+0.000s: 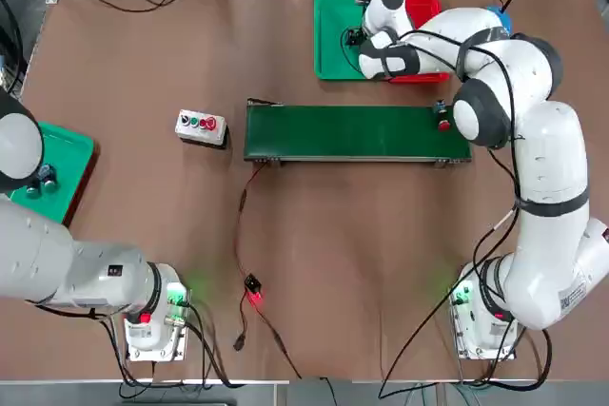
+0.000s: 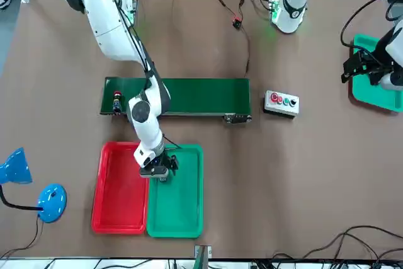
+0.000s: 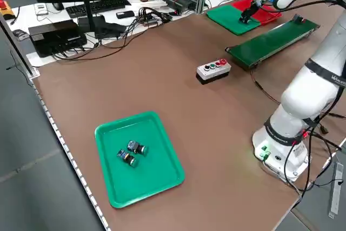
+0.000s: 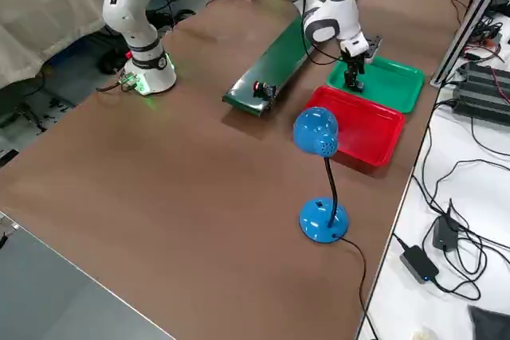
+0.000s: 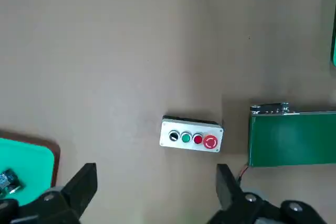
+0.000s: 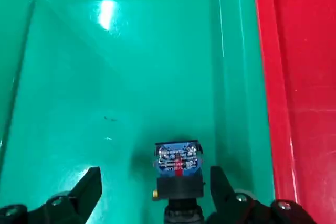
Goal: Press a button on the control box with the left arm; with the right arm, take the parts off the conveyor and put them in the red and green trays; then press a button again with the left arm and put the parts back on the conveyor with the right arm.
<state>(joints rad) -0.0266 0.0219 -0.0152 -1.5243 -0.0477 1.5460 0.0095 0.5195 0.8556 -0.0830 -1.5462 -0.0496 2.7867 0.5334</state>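
Observation:
My right gripper (image 6: 153,190) hangs open over the green tray (image 6: 105,77), beside the red tray (image 6: 304,77). A dark part with a blue top (image 6: 177,169) lies between its fingers, with a gap on each side. In the top view that gripper (image 1: 354,38) is at the far side of the table, behind the conveyor (image 1: 352,132). A red-capped part (image 1: 443,124) sits at the belt's right end. The control box (image 5: 191,136) lies ahead of my open left gripper (image 5: 156,187), which hovers at the table's left edge and touches nothing.
A teal tray (image 3: 138,158) holding two small parts lies under the left arm (image 1: 19,145). A blue desk lamp (image 2: 38,193) stands beside the red tray (image 2: 119,187). A cable with a small red-lit module (image 1: 252,290) runs from the conveyor toward the bases.

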